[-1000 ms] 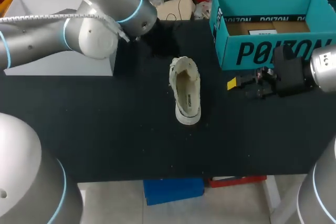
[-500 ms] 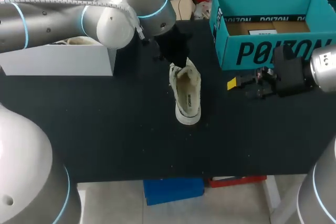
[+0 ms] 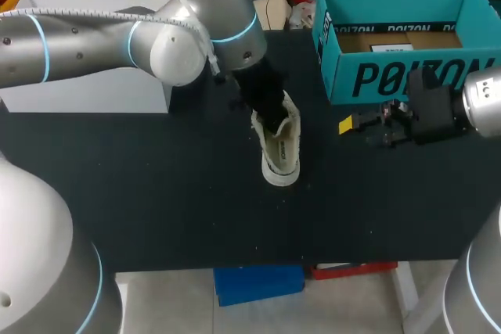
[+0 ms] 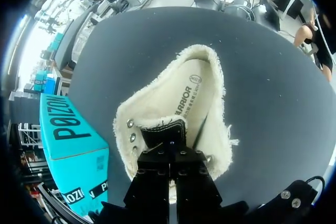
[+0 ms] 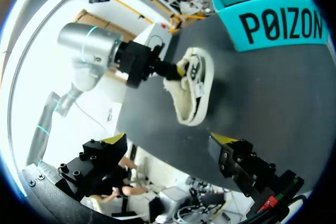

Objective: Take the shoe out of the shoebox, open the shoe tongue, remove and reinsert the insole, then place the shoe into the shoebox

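A cream low-top shoe (image 3: 282, 158) lies on the black table, its insole (image 4: 191, 85) showing inside it. My left arm comes in over the table's back, and my left gripper (image 3: 273, 119) is shut, its tips (image 4: 168, 132) pushed down into the shoe's opening at the eyelet end. Whether they pinch the tongue is hidden. In the right wrist view that gripper (image 5: 178, 71) is at the shoe's (image 5: 191, 98) far end. My right gripper (image 3: 366, 127) stands open to the right of the shoe, in front of the teal shoebox (image 3: 391, 76), with nothing between its fingers (image 5: 113, 139).
A white box (image 3: 86, 91) stands at the back left of the table. The teal shoebox (image 4: 68, 135) is open-topped at the back right. Bare black table lies in front of the shoe and to its left.
My left arm has swung right and down from the back of the table, and its shut gripper now sits in the shoe's opening. The right arm has not moved.
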Tool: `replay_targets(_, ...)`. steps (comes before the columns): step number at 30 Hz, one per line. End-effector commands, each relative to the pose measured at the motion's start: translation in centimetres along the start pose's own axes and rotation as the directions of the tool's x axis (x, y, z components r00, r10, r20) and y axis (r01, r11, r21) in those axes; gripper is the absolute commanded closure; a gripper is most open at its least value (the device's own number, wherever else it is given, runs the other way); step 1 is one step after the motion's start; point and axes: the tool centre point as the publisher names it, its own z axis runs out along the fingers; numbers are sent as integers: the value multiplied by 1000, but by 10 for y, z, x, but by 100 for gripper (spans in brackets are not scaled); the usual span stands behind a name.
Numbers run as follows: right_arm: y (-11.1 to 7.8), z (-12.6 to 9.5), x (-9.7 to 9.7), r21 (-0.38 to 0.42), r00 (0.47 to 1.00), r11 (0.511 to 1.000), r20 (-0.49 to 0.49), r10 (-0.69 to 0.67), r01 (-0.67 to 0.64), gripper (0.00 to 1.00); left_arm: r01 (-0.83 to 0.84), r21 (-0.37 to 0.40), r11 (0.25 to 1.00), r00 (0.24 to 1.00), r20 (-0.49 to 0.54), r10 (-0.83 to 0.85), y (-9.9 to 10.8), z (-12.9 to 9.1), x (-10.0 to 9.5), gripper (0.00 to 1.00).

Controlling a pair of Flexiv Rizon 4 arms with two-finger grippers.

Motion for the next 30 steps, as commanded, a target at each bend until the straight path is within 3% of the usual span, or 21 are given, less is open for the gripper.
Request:
replay_targets(1, 0, 0, 0, 1, 1000, 1000, 2, 1, -1, 0, -24, 4, 1000, 999, -23, 24, -3, -11, 3, 100)
replay_targets(6, 0, 0, 0, 1, 1000, 1000, 2, 1, -1, 0, -97, 157, 983, 993, -50, 106, -20, -36, 5, 100)
replay_targets(12, 0, 0, 0, 1, 1000, 1000, 2, 1, -1, 0, -161, 117, 980, 987, -2, 163, -22, -44, -9, 100)
replay_targets(19, 0, 0, 0, 1, 1000, 1000, 2, 1, -1, 0, -202, 56, 978, 979, 7, 202, -23, -27, -20, 100)
replay_targets(30, 0, 0, 0, 1, 1000, 1000, 2, 1, -1, 0, -196, 43, 980, 980, -37, 197, -19, -7, -9, 100)
